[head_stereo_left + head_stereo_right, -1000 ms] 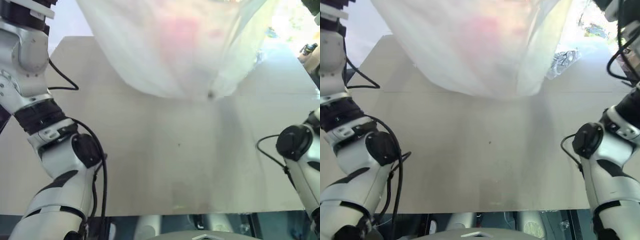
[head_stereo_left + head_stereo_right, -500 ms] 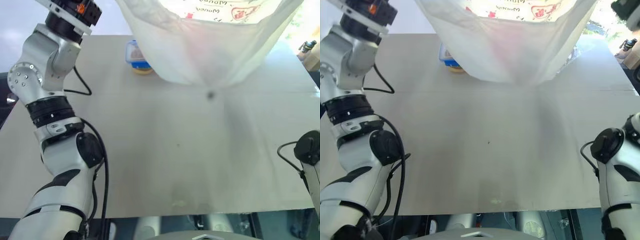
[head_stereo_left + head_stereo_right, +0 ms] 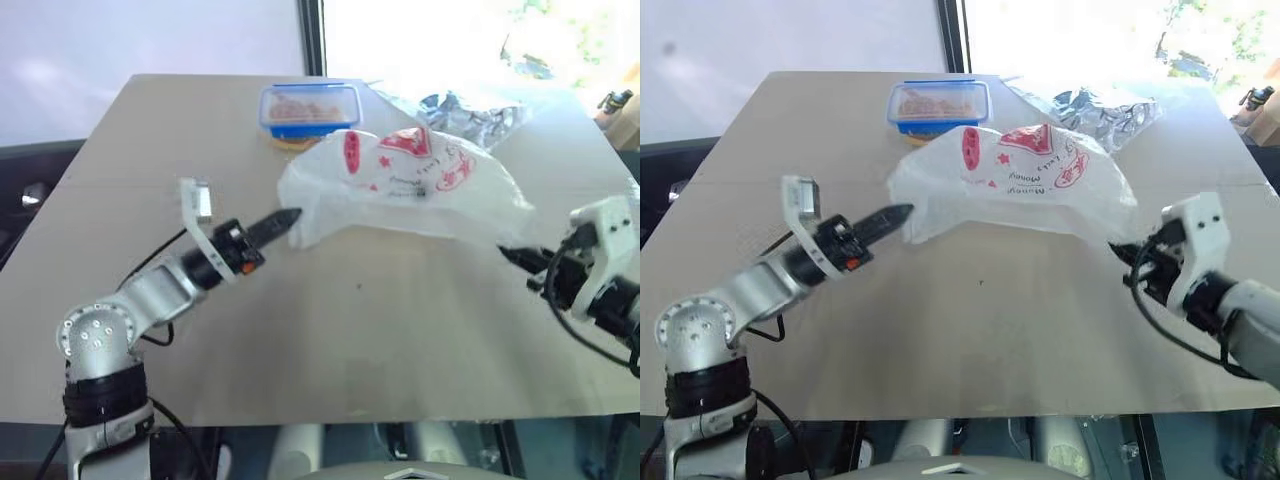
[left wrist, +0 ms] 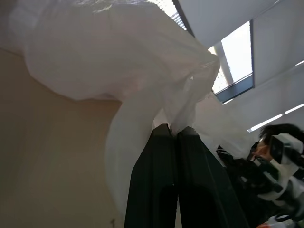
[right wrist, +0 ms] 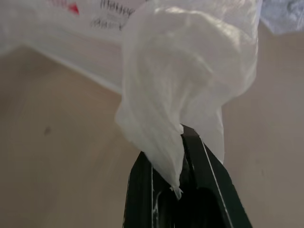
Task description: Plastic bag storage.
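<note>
The plastic bag (image 3: 405,190) is white with red motifs and lies puffed up across the middle of the table, stretched between my two grippers. My left gripper (image 3: 290,217) is shut on the bag's left corner, low over the table. In the left wrist view a twisted end of the plastic bag (image 4: 183,107) runs into my left gripper (image 4: 174,132). My right gripper (image 3: 1118,250) is shut on the bag's right end. The right wrist view shows bunched film of the plastic bag (image 5: 190,85) pinched at the tip of my right gripper (image 5: 176,142).
A blue-rimmed clear food box (image 3: 308,108) stands at the back of the table (image 3: 330,340), just behind the bag. Crumpled silvery plastic wrap (image 3: 470,112) lies at the back right. The table's near edge runs close to both arms.
Both arms came down from high above the table, bringing the bag with them. The bag now rests spread over the tabletop instead of hanging, and the food box behind it shows.
</note>
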Robot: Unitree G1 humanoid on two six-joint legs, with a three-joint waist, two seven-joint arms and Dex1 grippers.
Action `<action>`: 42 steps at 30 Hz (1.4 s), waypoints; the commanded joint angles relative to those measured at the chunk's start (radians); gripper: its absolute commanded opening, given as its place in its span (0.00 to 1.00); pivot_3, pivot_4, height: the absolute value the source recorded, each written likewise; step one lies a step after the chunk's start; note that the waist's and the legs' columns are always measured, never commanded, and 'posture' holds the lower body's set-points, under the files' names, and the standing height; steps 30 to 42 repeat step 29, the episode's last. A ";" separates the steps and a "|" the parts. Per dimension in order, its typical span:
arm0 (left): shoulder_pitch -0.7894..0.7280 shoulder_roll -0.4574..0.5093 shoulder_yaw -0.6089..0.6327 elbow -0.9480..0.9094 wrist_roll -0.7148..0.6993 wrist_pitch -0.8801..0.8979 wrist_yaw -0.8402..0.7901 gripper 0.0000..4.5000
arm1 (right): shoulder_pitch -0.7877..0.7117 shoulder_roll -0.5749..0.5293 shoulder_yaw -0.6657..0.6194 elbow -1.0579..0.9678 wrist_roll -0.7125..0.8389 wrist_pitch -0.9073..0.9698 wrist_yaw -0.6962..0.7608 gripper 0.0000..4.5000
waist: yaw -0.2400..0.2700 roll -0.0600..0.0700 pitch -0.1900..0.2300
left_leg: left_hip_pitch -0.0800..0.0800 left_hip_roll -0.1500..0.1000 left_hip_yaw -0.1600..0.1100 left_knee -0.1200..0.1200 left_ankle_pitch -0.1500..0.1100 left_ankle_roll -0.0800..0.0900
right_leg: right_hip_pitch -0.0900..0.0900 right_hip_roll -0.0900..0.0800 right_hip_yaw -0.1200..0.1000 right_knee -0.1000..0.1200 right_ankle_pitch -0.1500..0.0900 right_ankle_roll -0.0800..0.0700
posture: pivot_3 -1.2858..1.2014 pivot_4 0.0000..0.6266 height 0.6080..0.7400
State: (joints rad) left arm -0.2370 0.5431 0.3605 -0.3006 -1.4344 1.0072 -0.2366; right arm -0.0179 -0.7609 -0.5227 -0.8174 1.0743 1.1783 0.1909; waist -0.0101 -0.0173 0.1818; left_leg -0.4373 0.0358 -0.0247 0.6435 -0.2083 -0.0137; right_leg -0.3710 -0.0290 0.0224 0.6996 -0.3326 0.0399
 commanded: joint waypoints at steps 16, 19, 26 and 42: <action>0.372 0.162 -0.074 -0.035 0.750 -0.623 -0.601 0.99 | 0.712 0.080 -0.202 0.081 -0.527 -0.804 0.634 1.00 | 0.001 0.000 -0.002 | 0.015 0.002 0.002 -0.008 -0.002 0.002 | 0.011 0.000 0.006 -0.006 0.000 0.000 | 0.52 0.24 1.00; 0.391 0.176 -0.065 -0.014 0.766 -0.648 -0.659 0.99 | 0.719 0.100 -0.244 0.169 -0.575 -0.892 0.657 1.00 | -0.001 0.000 -0.002 | 0.016 0.003 0.002 -0.009 -0.002 0.002 | 0.012 0.000 0.006 -0.006 -0.001 -0.001 | 0.52 0.24 1.00; 0.441 0.185 -0.071 -0.052 0.760 -0.631 -0.722 0.99 | 0.640 0.028 -0.266 0.373 -0.610 -1.004 0.757 1.00 | -0.002 0.000 -0.003 | 0.021 0.004 0.009 -0.009 -0.002 0.003 | 0.014 -0.001 0.012 -0.005 -0.001 -0.001 | 0.52 0.24 1.00; 0.484 0.177 -0.064 -0.101 0.753 -0.628 -0.721 0.99 | 0.603 0.001 -0.259 0.420 -0.611 -1.022 0.780 1.00 | -0.002 0.000 -0.003 | 0.021 0.005 0.013 -0.010 -0.003 0.003 | 0.014 -0.001 0.014 -0.005 -0.001 -0.001 | 0.52 0.24 1.00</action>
